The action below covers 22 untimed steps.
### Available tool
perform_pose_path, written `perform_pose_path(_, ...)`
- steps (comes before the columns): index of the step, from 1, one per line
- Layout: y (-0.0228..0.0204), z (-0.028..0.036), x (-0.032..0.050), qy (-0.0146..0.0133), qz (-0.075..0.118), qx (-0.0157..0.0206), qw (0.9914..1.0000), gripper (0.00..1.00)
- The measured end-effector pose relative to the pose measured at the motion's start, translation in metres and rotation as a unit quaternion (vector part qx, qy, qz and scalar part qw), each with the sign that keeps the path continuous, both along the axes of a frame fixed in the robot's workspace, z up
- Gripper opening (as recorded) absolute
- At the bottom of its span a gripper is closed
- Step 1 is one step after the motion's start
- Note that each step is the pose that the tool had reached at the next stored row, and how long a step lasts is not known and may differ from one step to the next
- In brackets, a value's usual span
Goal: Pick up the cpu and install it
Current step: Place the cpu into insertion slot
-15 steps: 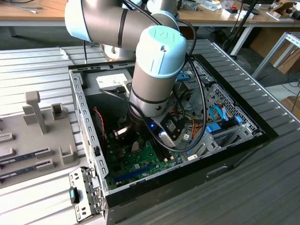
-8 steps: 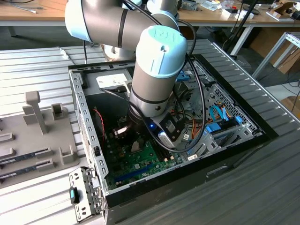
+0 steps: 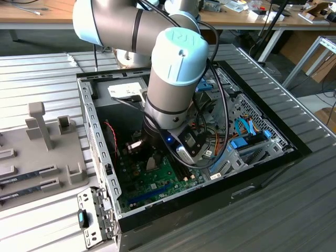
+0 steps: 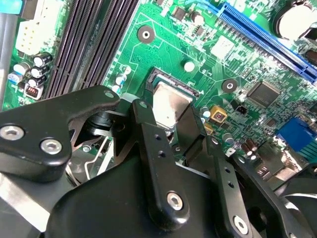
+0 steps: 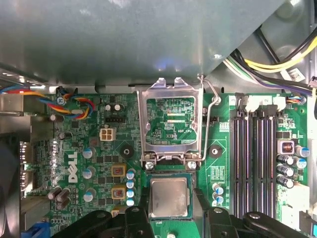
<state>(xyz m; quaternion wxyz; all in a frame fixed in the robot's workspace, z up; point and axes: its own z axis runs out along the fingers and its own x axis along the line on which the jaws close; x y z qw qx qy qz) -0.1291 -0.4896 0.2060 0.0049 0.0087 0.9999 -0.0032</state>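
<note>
The cpu point(image 5: 169, 197), a small square chip with a silver-grey top, lies flat in the black socket on the green motherboard point(image 5: 223, 163); the second wrist view has it too point(image 4: 171, 101). My gripper point(image 5: 169, 210) stands right over it, a black finger hard against each of two opposite edges point(image 4: 171, 119). The jaws look shut on the cpu. In the exterior view the arm point(image 3: 176, 79) reaches steeply down into the open computer case point(image 3: 262, 173), and its wrist hides the socket.
The socket's metal load plate point(image 5: 170, 121) stands open beside the cpu, its wire lever point(image 5: 210, 124) raised. Black memory slots point(image 5: 252, 148), a blue expansion slot point(image 4: 267, 42) and cable bundles point(image 5: 74, 104) surround it. A grey tray point(image 3: 31, 178) holds memory sticks at the exterior view's left.
</note>
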Motion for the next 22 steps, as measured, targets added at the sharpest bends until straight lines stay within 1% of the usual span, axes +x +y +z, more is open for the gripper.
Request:
perform_pose_path(2, 0.0009, -0.0003, 0.0001, -0.0001, 0.0, 0.0001, 1.0, 0.46)
perform_pose_path(7, 0.001, -0.0005, -0.0021, 0.0, 0.0, 0.0001, 1.0, 0.46)
perform_pose_path(18, 0.001, -0.0014, -0.0022, 0.0, 0.0, 0.0, 1.0, 0.46)
perform_pose_path(20, 0.0009, -0.0013, -0.0023, 0.0001, 0.0, -0.0001, 1.0, 0.45)
perform_pose_path(21, 0.001, -0.0014, -0.0023, 0.0001, 0.0, -0.0001, 1.0, 0.35)
perform_pose_path(22, 0.001, -0.0015, -0.0023, 0.0001, 0.0, 0.0, 1.0, 0.35)
